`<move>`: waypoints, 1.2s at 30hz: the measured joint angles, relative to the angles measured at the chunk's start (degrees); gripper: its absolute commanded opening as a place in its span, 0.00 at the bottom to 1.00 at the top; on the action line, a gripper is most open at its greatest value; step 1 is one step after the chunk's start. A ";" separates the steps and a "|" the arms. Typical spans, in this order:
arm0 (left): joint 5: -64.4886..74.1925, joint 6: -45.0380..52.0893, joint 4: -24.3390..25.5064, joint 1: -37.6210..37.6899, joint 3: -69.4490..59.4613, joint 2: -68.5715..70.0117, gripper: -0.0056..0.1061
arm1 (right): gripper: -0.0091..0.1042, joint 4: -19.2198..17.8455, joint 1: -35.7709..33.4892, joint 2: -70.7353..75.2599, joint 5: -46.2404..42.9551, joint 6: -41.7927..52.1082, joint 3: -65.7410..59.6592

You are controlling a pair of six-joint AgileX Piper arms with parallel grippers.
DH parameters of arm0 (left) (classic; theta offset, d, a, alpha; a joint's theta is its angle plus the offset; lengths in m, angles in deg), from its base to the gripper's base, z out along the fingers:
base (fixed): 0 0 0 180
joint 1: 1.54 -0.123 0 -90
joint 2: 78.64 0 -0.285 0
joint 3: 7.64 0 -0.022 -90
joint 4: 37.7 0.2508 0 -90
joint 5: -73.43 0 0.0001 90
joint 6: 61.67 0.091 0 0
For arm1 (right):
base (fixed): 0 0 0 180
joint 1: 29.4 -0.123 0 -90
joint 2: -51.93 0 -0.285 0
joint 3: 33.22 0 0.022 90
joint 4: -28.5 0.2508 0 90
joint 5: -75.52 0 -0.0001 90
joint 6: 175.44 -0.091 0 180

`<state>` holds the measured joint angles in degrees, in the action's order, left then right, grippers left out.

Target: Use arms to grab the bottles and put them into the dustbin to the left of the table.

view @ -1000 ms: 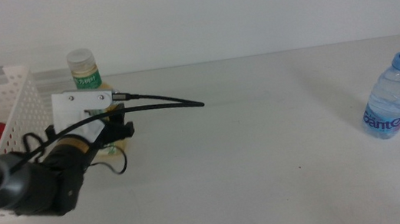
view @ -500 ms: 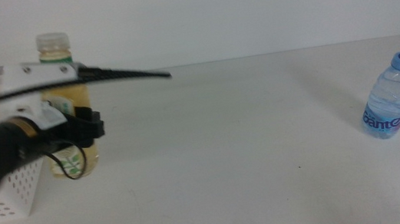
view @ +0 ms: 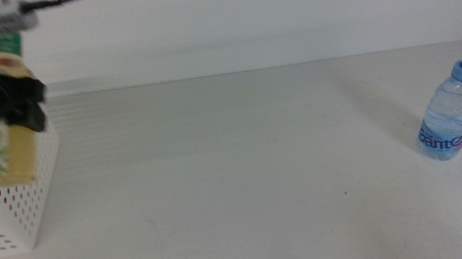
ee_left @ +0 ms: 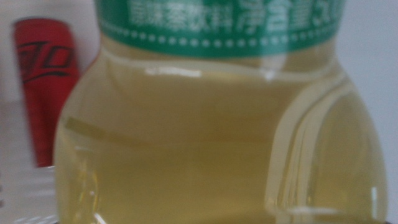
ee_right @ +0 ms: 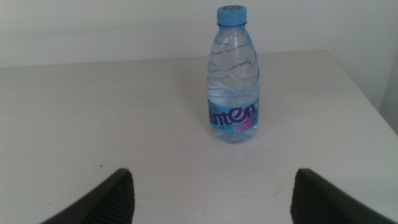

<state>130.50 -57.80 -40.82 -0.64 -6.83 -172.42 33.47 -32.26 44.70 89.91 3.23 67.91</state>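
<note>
Left gripper (view: 5,110) is clenching the pale-yellow tea bottle with the green-white label (view: 2,146) at mid-body and holding it in the air above the white perforated plastic basket (view: 11,221) at the table's left edge. The bottle is hanging over the basket's right wall, apparently so that a release drops it inside; it is not in yet. In the left wrist view the bottle (ee_left: 217,124) is filling the picture, with the red soda can (ee_left: 46,87) showing to its left in the basket.

Right gripper (ee_right: 211,193) is waiting low over the plain white tabletop (view: 244,163), jaws spread wide and facing the small clear water bottle with blue cap (ee_right: 232,78). That bottle is standing upright near the right edge, untouched, likely the next pick.
</note>
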 measured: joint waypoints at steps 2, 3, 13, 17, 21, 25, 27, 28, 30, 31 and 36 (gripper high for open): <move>4.34 1.65 0.01 -2.36 4.57 -2.48 0.01 | 0.66 0.00 0.00 0.00 0.00 0.00 0.00; 6.48 2.54 0.01 -3.60 6.92 -3.76 0.01 | 0.66 0.00 0.00 0.00 0.00 0.00 0.00; 14.84 10.79 -0.18 -13.87 21.08 -16.92 0.01 | 0.66 0.00 0.00 0.00 0.00 0.00 0.00; 14.57 12.34 -1.51 -15.63 22.83 -21.59 0.01 | 0.66 0.00 0.00 0.00 0.00 0.00 0.00; 14.50 12.53 -2.16 -16.28 23.19 -25.56 0.01 | 0.66 0.00 0.00 0.00 0.00 0.00 0.00; 14.34 12.55 -2.63 -16.45 23.19 -28.55 0.01 | 0.66 0.00 0.00 0.00 0.00 0.00 0.00; 14.22 12.65 -3.33 -16.52 23.19 -29.57 0.01 | 0.66 0.00 0.00 0.00 0.00 0.00 0.00; 14.15 12.74 -3.50 -16.52 23.19 -29.89 0.01 | 0.66 0.00 0.00 0.00 0.00 0.00 0.00; 14.09 12.79 -3.62 -16.52 23.19 -30.61 0.01 | 0.66 0.00 0.00 0.00 0.00 0.00 0.00; 14.09 12.86 -3.75 -16.52 23.19 -30.92 0.01 | 0.66 0.00 0.00 0.00 0.00 0.00 0.00; 14.00 13.04 -3.86 -16.52 23.19 -32.23 0.01 | 0.66 0.00 0.00 0.00 0.00 0.00 0.00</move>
<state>144.50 -44.76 -44.67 -17.17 16.37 -204.65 33.47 -32.26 44.70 89.91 3.23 67.91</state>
